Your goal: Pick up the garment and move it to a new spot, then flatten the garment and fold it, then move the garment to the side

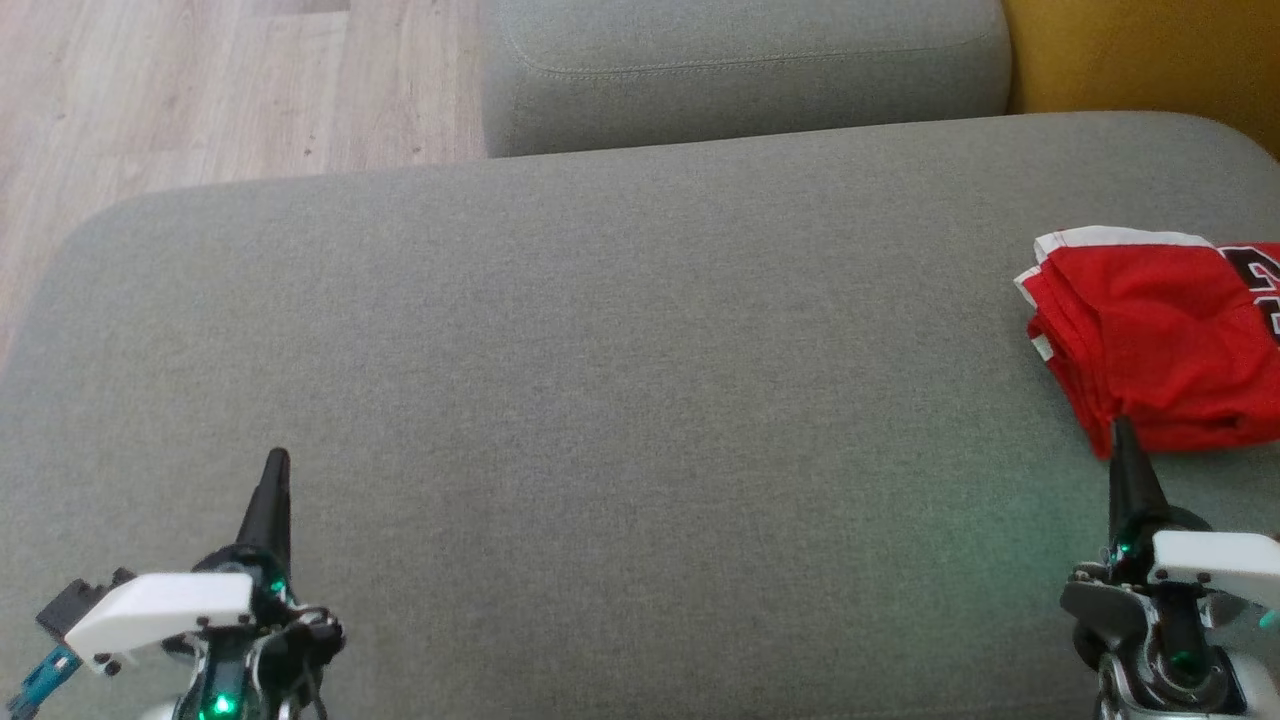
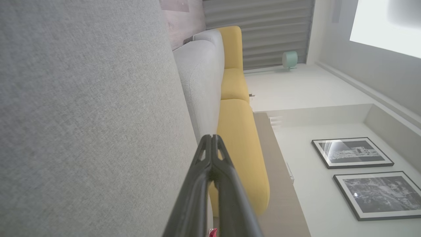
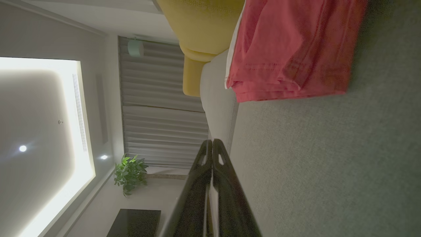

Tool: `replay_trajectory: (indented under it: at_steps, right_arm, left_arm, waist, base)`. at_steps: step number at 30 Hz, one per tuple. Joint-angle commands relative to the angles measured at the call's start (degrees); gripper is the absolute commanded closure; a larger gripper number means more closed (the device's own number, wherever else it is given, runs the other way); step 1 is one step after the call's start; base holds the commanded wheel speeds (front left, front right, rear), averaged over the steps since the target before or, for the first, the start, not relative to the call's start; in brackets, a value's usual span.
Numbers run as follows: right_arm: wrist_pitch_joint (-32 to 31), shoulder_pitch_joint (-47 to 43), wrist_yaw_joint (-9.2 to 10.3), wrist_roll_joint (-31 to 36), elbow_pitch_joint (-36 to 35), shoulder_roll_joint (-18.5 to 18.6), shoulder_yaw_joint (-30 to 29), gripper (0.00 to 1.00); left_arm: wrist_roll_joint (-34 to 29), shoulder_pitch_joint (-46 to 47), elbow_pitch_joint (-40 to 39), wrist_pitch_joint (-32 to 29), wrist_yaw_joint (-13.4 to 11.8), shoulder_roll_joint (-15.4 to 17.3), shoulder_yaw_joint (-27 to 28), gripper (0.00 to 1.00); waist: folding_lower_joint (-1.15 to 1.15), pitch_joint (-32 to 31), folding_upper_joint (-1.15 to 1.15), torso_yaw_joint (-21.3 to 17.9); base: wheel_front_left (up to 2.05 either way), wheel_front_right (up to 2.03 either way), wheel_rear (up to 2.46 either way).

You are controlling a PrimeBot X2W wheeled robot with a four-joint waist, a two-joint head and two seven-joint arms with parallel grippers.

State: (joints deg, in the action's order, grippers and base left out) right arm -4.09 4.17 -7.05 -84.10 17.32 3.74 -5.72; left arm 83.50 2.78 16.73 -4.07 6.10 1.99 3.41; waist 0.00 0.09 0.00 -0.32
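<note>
Folded red garment (image 1: 1160, 340) with white trim and dark lettering, flat at the far right of the grey sofa seat (image 1: 600, 400), cut off by the right edge of the head view. Left hand (image 1: 277, 460) low at the left above bare seat, well apart from the garment, fingers pressed together into one point, gripping nothing. Right hand (image 1: 1122, 428) low at the right, likewise closed tight and empty, tip overlapping the garment's near left corner in the head view. Cannot tell from there whether touching; in the right wrist view, a stretch of grey seat between fingertips and the stacked red layers. Beyond the seat, a second grey cushion (image 1: 740, 70), a yellow cushion (image 1: 1140, 50) at the upper right, pale wooden floor (image 1: 200, 90) at the upper left. In the left wrist view, two framed pictures (image 2: 352, 153) on a white wall.
</note>
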Motion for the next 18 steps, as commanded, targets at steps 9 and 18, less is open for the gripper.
replay_trajectory:
  at_steps: [9, 18]
  right_arm:
    - [-2.22, 2.03, -0.44, -7.20, -3.19, -0.79, -0.67, 1.00]
    - [-2.45, 2.02, -0.44, -8.01, -3.29, -0.86, -0.87, 1.00]
  left_arm:
    - [7.75, 3.37, -2.60, -2.19, 1.27, 0.88, 3.02, 1.00]
    - [8.66, 3.42, -2.66, -2.42, 1.38, 0.88, 3.12, 1.00]
  waist:
    - [0.00, 0.08, 0.00, 0.29]
    - [0.00, 0.09, 0.00, 0.32]
  base:
    - [0.00, 0.00, 0.00]
    - [0.00, 0.00, 0.00]
